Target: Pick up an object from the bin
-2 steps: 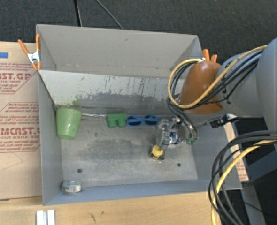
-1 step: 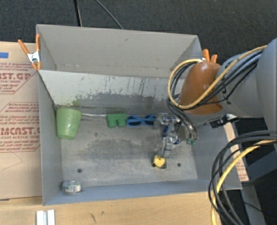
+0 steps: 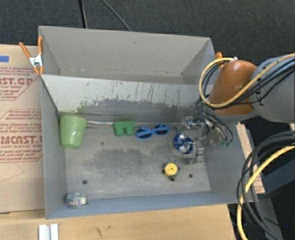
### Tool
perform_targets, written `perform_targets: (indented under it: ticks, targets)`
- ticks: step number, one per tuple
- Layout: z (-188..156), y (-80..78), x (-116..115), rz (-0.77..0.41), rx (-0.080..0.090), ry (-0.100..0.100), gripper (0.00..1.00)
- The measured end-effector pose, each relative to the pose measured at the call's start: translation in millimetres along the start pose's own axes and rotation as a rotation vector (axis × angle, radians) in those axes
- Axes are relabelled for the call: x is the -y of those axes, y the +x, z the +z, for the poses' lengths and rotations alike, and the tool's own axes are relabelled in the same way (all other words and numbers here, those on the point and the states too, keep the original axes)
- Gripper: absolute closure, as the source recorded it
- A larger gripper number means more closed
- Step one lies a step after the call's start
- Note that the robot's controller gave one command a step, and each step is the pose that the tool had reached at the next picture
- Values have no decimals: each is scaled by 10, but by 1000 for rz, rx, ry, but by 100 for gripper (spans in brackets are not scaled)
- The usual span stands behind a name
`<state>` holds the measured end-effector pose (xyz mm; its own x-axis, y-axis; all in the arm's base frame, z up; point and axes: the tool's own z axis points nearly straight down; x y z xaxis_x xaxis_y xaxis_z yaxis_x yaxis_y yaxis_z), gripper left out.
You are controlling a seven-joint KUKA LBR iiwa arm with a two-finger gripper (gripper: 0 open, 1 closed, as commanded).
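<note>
My gripper [image 3: 191, 143] hangs low over the right side of the bin floor. A small blue and white ball-like thing [image 3: 183, 143] sits right at its fingers, which stand on either side of it. A small yellow round piece [image 3: 171, 170] lies on the floor just in front of the gripper. To its left, blue toy glasses [image 3: 152, 131] lie near the back wall.
A green block [image 3: 123, 128] lies left of the glasses. A light green cup [image 3: 72, 130] lies on its side at the left wall. A small grey round thing [image 3: 76, 199] sits in the front left corner. The arm comes in over the right rim.
</note>
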<state>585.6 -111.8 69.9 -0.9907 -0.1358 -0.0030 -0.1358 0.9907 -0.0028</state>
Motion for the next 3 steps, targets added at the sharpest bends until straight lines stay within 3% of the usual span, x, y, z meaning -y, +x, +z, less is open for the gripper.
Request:
perform_targets:
  ticks: [1, 2, 3]
  targets:
    - [0, -3, -18, -1, 0, -2, 100]
    - [-1190, 40, -108, 28, 8, 1, 100]
    - [-1760, -3, -248, -250, 4, -1, 100]
